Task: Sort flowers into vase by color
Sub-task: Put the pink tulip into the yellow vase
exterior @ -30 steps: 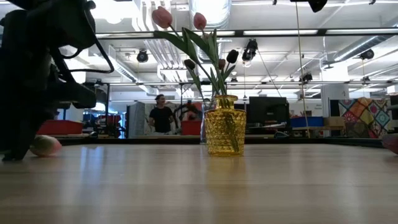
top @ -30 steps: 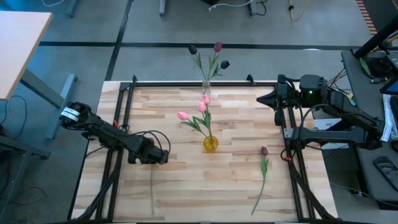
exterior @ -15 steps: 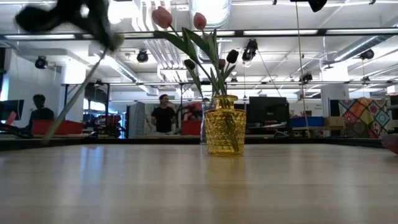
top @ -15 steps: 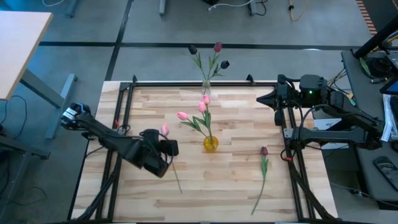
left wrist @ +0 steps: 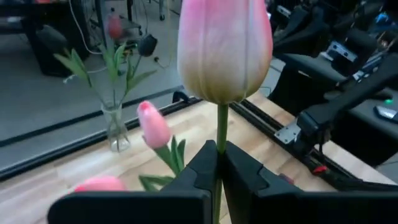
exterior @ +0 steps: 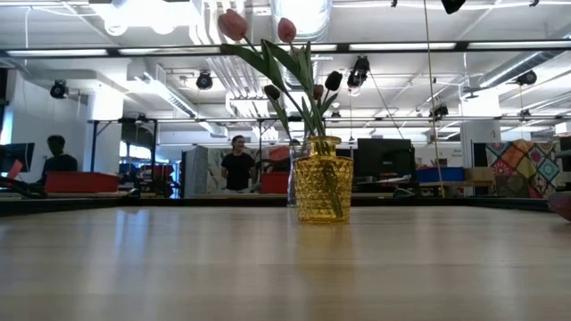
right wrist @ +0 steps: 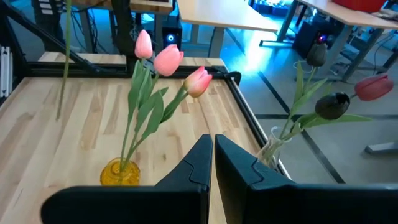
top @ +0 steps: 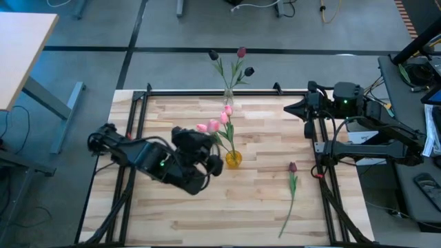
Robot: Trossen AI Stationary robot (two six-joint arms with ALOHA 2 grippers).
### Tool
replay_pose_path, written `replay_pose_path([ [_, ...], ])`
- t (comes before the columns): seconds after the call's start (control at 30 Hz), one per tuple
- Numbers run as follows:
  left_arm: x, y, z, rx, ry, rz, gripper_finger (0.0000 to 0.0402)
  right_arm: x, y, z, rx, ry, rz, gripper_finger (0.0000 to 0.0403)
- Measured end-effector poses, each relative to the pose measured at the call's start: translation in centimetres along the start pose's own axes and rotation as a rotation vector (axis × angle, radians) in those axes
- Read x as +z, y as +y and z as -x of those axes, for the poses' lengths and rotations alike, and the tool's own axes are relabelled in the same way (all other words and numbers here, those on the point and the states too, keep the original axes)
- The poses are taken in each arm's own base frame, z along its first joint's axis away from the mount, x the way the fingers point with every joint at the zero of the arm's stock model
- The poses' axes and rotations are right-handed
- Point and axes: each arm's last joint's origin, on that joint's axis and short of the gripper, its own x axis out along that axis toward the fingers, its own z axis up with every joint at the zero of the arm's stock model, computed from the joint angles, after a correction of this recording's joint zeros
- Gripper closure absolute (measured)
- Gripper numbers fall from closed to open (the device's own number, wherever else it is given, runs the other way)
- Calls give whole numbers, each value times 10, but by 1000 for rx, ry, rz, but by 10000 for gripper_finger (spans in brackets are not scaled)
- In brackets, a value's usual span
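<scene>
Left fingers [left wrist: 205, 171] pinch a pink tulip [left wrist: 224, 50] (thin green stem).

The left gripper [left wrist: 219, 163], clamped on the thin green stem of a pink-headed artificial tulip [left wrist: 224, 50], has swung from the table's left side to just beside the yellow glass vase [top: 233, 159]; the arm has left the low view.

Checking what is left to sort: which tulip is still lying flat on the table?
The dark maroon tulip near the right arm's side; every other flower stands in a vase or is gripped by the left gripper.
</scene>
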Motion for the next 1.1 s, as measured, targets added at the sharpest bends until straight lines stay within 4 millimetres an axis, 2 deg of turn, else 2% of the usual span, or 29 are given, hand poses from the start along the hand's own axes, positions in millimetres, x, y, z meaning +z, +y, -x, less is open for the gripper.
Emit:
replay_pose_path([
  [0.17, 7, -12, -23, -73, 103, -74, 401, 0, 0, 0, 8, -4, 17, 390],
  [0.37, 12, -25, -67, -346, 179, -152, 402, 1, 0, 0, 7, -8, 18, 390],
  [0.5, 17, -22, -97, -440, 143, -189, 402, 1, 0, 1, 7, -9, 18, 390],
  [0.6, 20, -16, -113, -435, 101, -220, 402, 1, 0, 1, 7, -8, 18, 390],
  [0.73, 23, -11, -126, -412, 36, -247, 402, 1, 0, 1, 7, -9, 18, 390],
  [0.9, 13, -2, -142, -390, -18, -252, 402, 1, 0, 1, 7, -8, 23, 390],
  [1.1, -1, 12, -146, -398, -67, -203, 401, 1, 0, 2, 6, -12, 33, 390],
])
